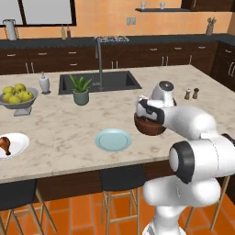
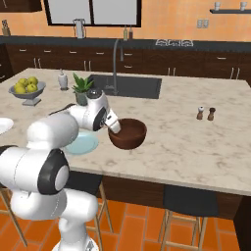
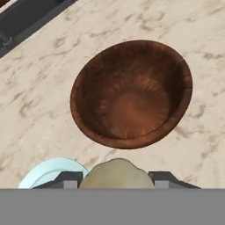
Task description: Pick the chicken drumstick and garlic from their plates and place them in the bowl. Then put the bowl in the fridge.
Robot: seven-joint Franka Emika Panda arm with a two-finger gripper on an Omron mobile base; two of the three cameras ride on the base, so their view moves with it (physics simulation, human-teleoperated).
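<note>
The claw (image 3: 115,179) is pinching the garlic (image 3: 116,174), an off-white bulb wedged between the two dark fingertips (image 3: 66,180) at the bottom of the hand view. It hangs above the marble tabletop (image 1: 59,128), just over the near-left side of the bowl (image 3: 131,93), which stands upright and holds nothing. In the right base view the claw (image 2: 113,126) sits at the bowl's (image 2: 128,133) left rim, though it is hard to tell from there whether it touches the wood. The light blue plate (image 1: 113,139) lies bare just beside the bowl, toward the front edge of the tabletop. The chicken drumstick (image 1: 5,144) lies on the white plate (image 1: 16,146), well apart at the far left. Behind them are a grey pedestal dish (image 1: 18,103) of yellow-green fruit, a potted plant (image 1: 81,90), the sink (image 1: 103,81) and two small shakers (image 1: 191,93).
</note>
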